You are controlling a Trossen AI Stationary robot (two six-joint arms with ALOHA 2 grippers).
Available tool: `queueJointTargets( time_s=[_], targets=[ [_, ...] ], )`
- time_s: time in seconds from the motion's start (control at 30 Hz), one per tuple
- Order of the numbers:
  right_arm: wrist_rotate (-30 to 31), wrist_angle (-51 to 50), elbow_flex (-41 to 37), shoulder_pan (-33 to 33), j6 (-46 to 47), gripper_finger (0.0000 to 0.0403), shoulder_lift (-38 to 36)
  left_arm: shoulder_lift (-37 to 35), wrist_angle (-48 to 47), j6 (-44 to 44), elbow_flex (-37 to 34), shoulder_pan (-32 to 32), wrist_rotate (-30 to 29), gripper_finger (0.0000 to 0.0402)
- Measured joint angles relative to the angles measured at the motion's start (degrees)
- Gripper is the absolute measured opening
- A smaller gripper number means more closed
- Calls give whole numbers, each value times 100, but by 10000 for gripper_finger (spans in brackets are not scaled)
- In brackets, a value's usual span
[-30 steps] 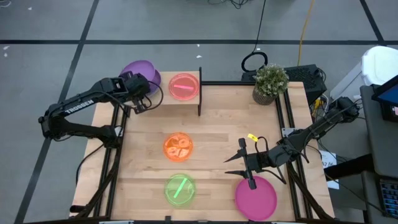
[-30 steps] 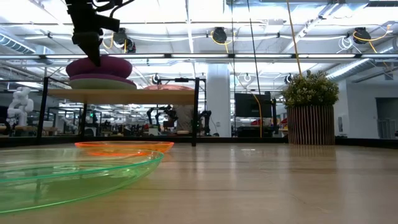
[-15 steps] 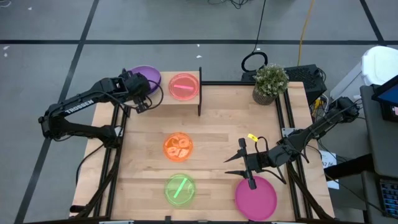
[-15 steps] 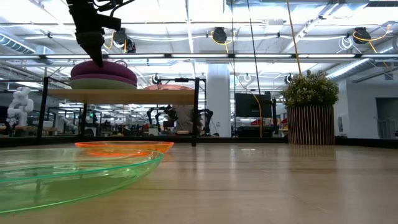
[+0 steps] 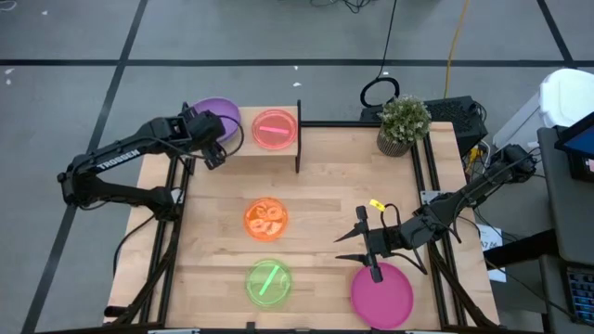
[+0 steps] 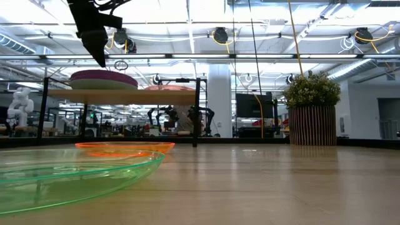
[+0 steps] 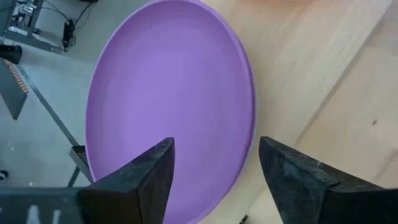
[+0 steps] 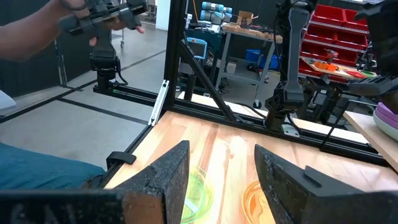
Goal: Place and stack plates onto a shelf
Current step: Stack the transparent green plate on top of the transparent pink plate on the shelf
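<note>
Since a second ago, the left pincer has let go, and the purple plate has dropped from its tilt to lie flat on the paler plate below it, at the left end of the shelf. From the wrist view, its fingers stand spread over the purple plate, touching nothing.

What worries me is the overhang: seen from above, the purple stack pokes out past the shelf's left edge, so a brush from the arm could tip it off. A red-pink plate sits just beside it on the board, and any sideways nudge would knock the two together.

Over on the right, the right pincer hovers spread at the rim of the magenta plate near the worktop front edge; a clumsy scoop could push that plate off. The orange plate and green plate lie in the middle, waiting. A potted plant stands at the back corner, well apart.
</note>
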Motion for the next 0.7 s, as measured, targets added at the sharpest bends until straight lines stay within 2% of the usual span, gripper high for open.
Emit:
queueJointTargets(
  time_s=[0.1, 0.23, 0.33, 0.57, 0.7],
  targets=[
    [0, 0, 0, -2, 0, 165, 0, 0, 19, -417, 0, -125, 90, 245],
    [0, -2, 0, -2, 2, 165, 0, 0, 7, -1058, 0, -320, 729, 246],
    [0, 0, 0, -2, 2, 165, 0, 0, 53, -1605, -2, -591, 967, 246],
    [1, 0, 0, -1, 4, 165, 0, 0, 800, -1595, -2, -1503, 988, 246],
    [1, 0, 0, -2, 32, 165, 0, 0, 1056, -1700, -2, -1983, 590, 246]
  ],
)
